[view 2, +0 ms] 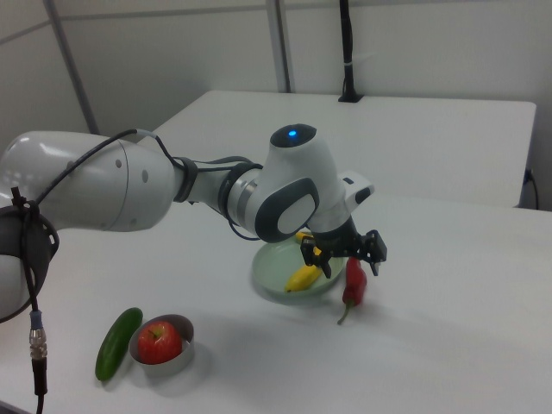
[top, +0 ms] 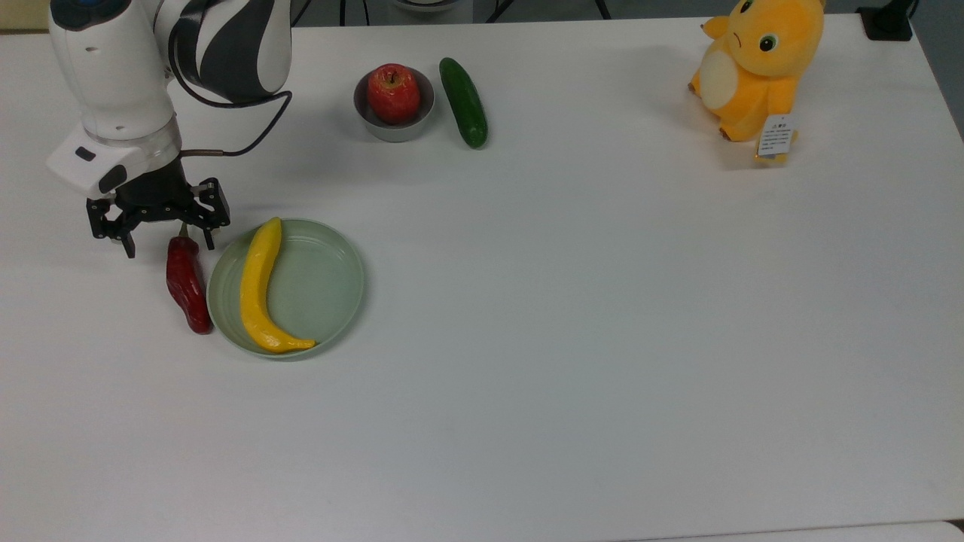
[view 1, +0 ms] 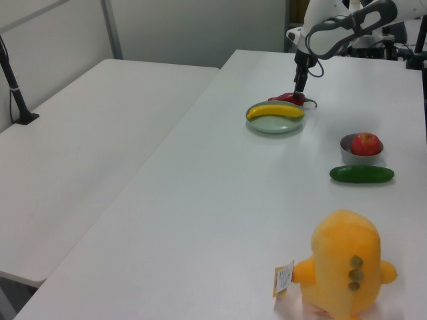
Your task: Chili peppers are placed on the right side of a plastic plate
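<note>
The dark red chili pepper (top: 187, 284) lies flat on the white table, close against the pale green plastic plate's (top: 331, 286) rim, on the top view's left of it. My gripper (top: 169, 242) is open, its fingers either side of the chili's stem end, not gripping it. A yellow banana (top: 256, 286) lies inside the plate. In the left view the chili (view 1: 288, 97) sits just behind the plate (view 1: 273, 128), below the gripper (view 1: 299, 90). In the right view the chili (view 2: 354, 280) rests to the right view's right of the plate (view 2: 267, 289), under the gripper (view 2: 343, 259).
A red apple (top: 394, 92) sits in a small grey bowl (top: 376, 129) at the back, with a dark green cucumber (top: 463, 102) beside it. An orange plush toy (top: 757, 64) stands at the top view's far right corner. My arm (top: 151, 53) looms over the back left.
</note>
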### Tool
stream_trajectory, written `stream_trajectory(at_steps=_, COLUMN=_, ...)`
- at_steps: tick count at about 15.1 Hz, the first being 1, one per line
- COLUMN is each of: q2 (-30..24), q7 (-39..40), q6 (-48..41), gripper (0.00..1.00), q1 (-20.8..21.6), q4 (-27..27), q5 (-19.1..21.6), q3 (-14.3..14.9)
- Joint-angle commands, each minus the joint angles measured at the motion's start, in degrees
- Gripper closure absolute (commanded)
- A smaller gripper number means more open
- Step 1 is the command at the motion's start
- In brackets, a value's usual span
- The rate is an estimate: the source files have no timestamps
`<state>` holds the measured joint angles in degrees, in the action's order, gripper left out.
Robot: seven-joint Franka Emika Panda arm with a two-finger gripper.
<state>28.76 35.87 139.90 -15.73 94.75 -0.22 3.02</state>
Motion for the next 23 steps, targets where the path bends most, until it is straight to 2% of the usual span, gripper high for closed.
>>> stream_trajectory(at_steps=1, q2=-3.97, q7=-5.79, q6=-1.37, gripper=0.0, q1=0.34, q4=0.97, q5=1.01, q3=-0.12)
stream_trajectory(at_steps=5, q2=-10.64, q7=-13.0, q6=-8.04, gripper=0.0, q1=1.74, q4=0.7, q5=0.75, q3=-0.12)
stream_trajectory(at_steps=9, q2=-18.46, q7=-22.57, q6=-20.86, gripper=0.0, q1=3.94, q4=-0.61, q5=0.57, q3=0.06)
stream_trajectory(at_steps=11, q2=-23.21, q7=-28.38, q6=-27.46, gripper=0.0, q1=5.87, q4=-0.97, q5=0.74, q3=0.06)
stream_trajectory(at_steps=15, q2=-28.57, q7=-37.69, q6=-37.82, gripper=0.0, q1=10.17, q4=-3.24, q5=1.01, q3=-0.03)
stream_trajectory(at_steps=17, q2=-30.16, q7=-40.16, q6=-41.8, gripper=0.0, q1=12.64, q4=-3.43, q5=1.27, q3=-0.12)
stream_trajectory(at_steps=20, q2=-30.87, q7=-48.85, q6=-44.87, gripper=0.0, q1=15.89, q4=-4.3, q5=4.34, q3=-0.38)
stream_trajectory(at_steps=22, q2=-31.14, q7=-51.68, q6=-47.34, gripper=0.0, q1=17.83, q4=-4.4, q5=4.35, q3=-2.39)
stream_trajectory(at_steps=23, q2=-31.14, q7=-52.21, q6=-48.04, gripper=0.0, q1=17.83, q4=-4.31, q5=4.35, q3=-4.32)
